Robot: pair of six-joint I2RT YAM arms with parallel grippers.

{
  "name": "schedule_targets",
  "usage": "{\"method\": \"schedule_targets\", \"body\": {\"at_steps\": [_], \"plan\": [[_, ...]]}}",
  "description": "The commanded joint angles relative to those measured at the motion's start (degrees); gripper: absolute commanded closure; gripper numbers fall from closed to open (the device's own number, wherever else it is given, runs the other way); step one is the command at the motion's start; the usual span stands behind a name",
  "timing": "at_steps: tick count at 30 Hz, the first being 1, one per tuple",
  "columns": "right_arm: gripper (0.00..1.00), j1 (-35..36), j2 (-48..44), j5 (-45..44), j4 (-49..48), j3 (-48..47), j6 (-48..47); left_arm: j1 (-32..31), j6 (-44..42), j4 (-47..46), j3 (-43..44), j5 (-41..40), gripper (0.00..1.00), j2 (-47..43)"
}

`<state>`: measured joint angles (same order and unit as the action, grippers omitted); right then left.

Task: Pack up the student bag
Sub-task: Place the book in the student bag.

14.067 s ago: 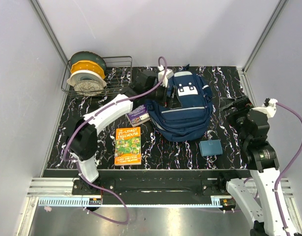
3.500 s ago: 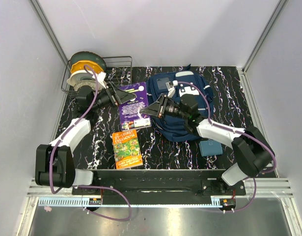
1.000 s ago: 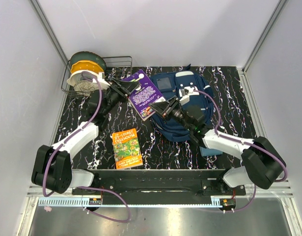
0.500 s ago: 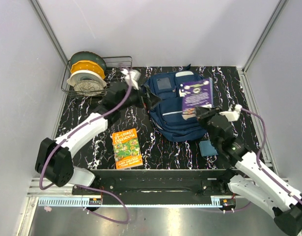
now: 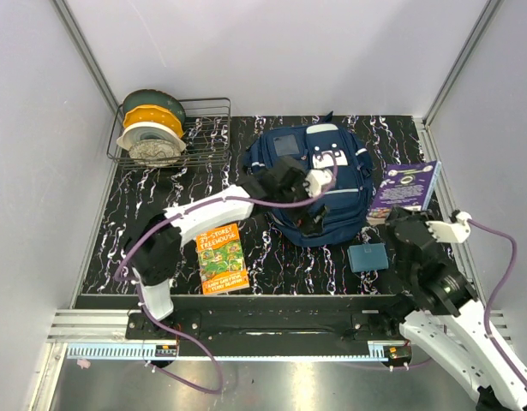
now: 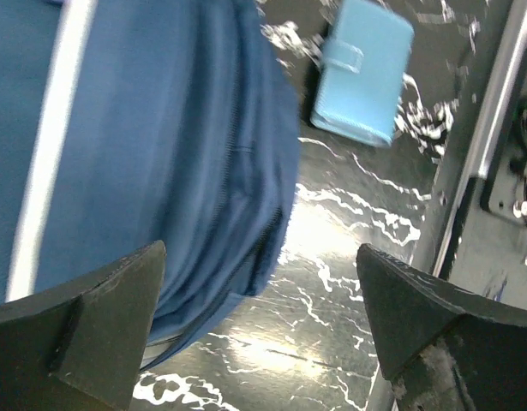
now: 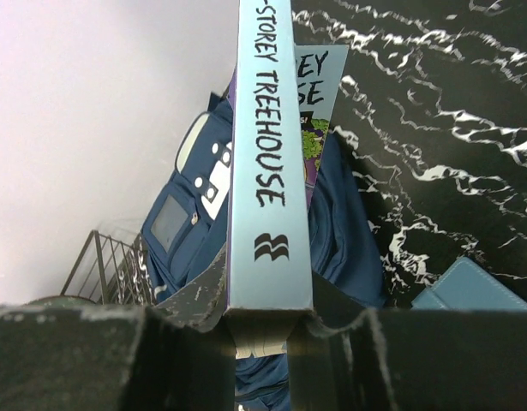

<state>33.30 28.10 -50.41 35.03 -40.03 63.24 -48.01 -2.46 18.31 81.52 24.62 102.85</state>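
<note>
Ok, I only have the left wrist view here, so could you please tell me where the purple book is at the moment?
Observer: The right hand is shut on the purple book, gripping its spine and holding it to the right of the student bag.
Operator: Thanks. Is there another book out?
Observer: Yes, an orange book lies flat on the table, left of the bag and near the front edge.
Operator: And what sits at the far left?
Observer: A wire rack holding plates stands in the far left corner.
</note>
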Motion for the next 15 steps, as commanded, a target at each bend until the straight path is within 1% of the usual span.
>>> {"method": "schedule_targets", "body": {"at_steps": [1,4,9,15], "plan": [[1.00,-0.3,-4.0,-7.4,4.2,-4.0,0.8,-3.6,-7.4,4.7,4.3,-1.1,0.04,2.4],[1.00,-0.3,-5.8,-7.7,6.5,-4.2,2.3,-5.2,-7.3,4.8,5.2,-1.8,0.05,3.9],[1.00,-0.3,-7.3,-6.4,7.2,-3.2,4.0,-7.6,-7.6,5.7,7.7,-4.7,0.09,8.1],[1.00,-0.3,-7.4,-4.4,8.0,-2.6,5.4,-7.7,-7.6,5.5,10.6,-7.8,0.16,11.3]]}}
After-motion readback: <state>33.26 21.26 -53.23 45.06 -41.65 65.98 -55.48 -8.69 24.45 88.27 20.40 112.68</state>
